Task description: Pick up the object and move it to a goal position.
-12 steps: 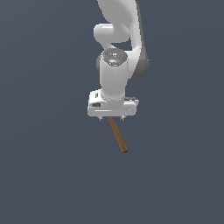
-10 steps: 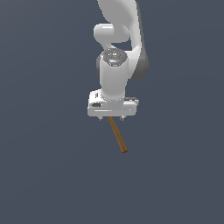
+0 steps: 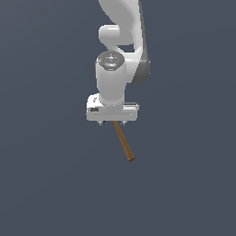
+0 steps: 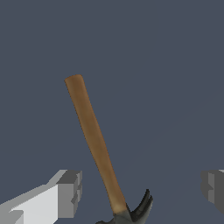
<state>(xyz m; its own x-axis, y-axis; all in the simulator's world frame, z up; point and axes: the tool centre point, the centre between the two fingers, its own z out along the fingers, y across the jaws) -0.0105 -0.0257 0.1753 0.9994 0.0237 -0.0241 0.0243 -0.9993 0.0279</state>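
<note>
hammer (image 3: 123, 142) is what the task's object turns out to be: in the exterior view only its brown wooden handle shows, running from under the white tool (image 3: 113, 121) down toward five o'clock, its free end at the bottom. the head is hidden beneath the tool body. whether the hammer lies on the grey surface or hangs off it cannot be told here; no shadow or contact is visible. the fingers barely show below the body, so this view does not settle their spacing

in the wrist view the hammer's (image 4: 97, 148) handle slants from a rounded butt at about eleven o'clock down to a dark claw head (image 4: 135, 211) at the frame's lower edge. one grey finger pad (image 4: 70, 193) stands at about eight o'clock and another (image 4: 213, 189) at about four o'clock, both well apart from the handle, with bare grey between each pad and the wood. so the tool stands spread apart, touching nothing, the handle's head end lying between the pads but nearer the eight o'clock one

to do the grasp well, i judge the tool should shift until the handle sits midway between the pads, descend straight, then close across the wood just above the heavy head, so the hammer tips little when lifted
</note>
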